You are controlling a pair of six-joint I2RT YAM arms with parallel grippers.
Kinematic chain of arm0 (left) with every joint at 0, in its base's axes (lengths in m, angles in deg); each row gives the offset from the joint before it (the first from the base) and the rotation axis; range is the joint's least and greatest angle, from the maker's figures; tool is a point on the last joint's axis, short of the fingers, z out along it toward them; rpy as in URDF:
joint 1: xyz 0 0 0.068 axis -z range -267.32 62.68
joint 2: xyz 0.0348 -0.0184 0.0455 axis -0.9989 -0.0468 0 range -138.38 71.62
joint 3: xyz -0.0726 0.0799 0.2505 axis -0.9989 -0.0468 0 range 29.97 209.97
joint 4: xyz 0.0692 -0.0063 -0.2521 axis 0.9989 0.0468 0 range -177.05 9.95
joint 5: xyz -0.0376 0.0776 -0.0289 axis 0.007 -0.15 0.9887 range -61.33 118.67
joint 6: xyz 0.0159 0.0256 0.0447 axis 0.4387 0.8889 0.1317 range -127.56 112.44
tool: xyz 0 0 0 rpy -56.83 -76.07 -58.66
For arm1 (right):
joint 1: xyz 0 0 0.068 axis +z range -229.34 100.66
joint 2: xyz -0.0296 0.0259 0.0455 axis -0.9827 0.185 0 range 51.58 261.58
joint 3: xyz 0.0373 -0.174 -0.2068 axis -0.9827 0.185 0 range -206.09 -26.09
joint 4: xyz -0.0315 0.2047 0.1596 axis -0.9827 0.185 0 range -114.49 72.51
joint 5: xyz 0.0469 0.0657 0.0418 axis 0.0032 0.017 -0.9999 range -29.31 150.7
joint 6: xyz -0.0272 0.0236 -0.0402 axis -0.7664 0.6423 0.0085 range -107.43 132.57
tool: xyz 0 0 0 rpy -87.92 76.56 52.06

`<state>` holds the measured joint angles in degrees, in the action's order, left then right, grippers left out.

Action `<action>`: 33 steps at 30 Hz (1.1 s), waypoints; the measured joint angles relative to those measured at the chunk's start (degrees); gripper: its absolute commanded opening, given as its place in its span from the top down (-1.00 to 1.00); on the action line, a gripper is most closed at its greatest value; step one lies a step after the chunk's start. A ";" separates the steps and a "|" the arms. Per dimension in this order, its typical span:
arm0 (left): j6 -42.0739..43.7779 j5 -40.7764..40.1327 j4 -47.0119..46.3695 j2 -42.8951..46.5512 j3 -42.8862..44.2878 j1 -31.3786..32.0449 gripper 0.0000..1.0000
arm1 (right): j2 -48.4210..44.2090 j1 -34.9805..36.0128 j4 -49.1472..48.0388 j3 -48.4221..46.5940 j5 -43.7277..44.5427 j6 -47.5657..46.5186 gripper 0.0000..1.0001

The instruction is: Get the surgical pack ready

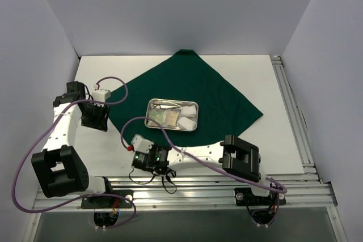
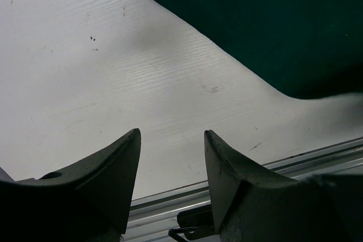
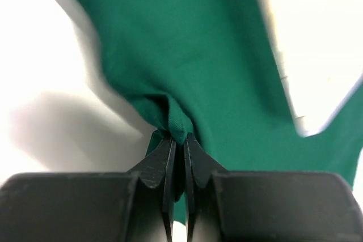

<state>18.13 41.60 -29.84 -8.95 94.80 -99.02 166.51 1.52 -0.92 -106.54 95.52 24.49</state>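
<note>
A dark green drape (image 1: 215,92) lies as a diamond on the white table. The steel tray (image 1: 150,122) sits on its middle, holding steel instruments (image 1: 166,105), white gauze pads (image 1: 185,122) and a clear packet (image 1: 163,117). My right gripper (image 1: 161,168) is at the drape's near corner. In the right wrist view it (image 3: 178,139) is shut on a bunched fold of the green cloth (image 3: 187,55). My left gripper (image 1: 95,116) hovers beside the drape's left edge. Its jaws (image 2: 172,135) stand open over bare table, with the drape's edge (image 2: 272,26) beyond them.
Aluminium rails (image 1: 187,188) run along the table's near edge and another rail (image 1: 292,111) runs down the right side. White walls enclose the back and sides. A purple cable (image 1: 113,86) loops from the left arm.
</note>
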 measured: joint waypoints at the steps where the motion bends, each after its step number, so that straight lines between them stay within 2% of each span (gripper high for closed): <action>1: -0.04 0.02 0.04 -0.07 0.26 0.22 -0.15 | -0.66 -1.46 -0.85 -0.02 0.61 -1.60 1.00; 11: -1.75 0.68 -0.44 -5.01 7.61 4.31 -0.15 | -3.34 -14.53 -14.45 -1.40 1.99 -22.29 1.00; 18: -3.08 0.33 -1.60 -12.90 14.27 8.63 -0.15 | 0.02 -23.04 -23.34 -10.19 0.35 -33.14 1.00; 25: -4.35 -0.72 -3.13 -22.29 22.08 12.52 -0.15 | 8.28 -29.66 -27.08 -18.21 -3.23 -37.70 1.00; 33: -4.59 -0.85 -4.22 -30.95 30.38 14.84 -0.15 | 17.44 -33.31 -27.58 -24.72 -3.37 -37.55 1.00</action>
<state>13.54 40.75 -34.05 -39.90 125.19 -84.18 183.95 -31.79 -28.50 -131.26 92.16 -13.06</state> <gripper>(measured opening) 0.576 0.022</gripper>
